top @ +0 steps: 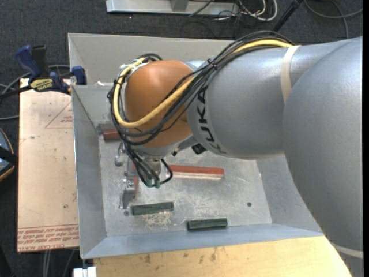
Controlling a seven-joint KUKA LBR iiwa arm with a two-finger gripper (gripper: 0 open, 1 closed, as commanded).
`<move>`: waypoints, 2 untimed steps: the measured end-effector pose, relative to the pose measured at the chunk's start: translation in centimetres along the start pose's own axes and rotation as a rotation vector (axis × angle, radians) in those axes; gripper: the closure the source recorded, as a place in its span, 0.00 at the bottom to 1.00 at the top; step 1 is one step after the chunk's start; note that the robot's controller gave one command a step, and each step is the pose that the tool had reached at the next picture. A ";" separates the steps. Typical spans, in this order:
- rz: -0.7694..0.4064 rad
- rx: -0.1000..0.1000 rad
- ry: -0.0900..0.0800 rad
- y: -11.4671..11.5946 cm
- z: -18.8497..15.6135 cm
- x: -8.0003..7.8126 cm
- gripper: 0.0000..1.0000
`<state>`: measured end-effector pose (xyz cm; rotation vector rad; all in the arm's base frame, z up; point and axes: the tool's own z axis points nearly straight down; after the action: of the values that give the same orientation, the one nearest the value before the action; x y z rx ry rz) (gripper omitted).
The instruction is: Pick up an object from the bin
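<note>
Bin floor (245,183) open right; claw (127,196) near left wall, beside dark bar (152,209).

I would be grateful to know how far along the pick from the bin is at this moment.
Done: the arm is down in the bin, its hand low near the left wall. Under way: it stands beside the left end of a dark green bar; a grip is not visible. Left: the grasp and lift. The reddish stick and a second dark bar lie on the floor.
</note>
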<state>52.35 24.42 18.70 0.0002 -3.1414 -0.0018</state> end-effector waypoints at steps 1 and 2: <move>0.022 -0.018 -0.036 -4.4 10.6 1.9 1.00; 0.017 -0.012 -0.012 -4.3 10.8 2.5 0.00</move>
<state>49.81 20.13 7.91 -0.0265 -3.1536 -0.0200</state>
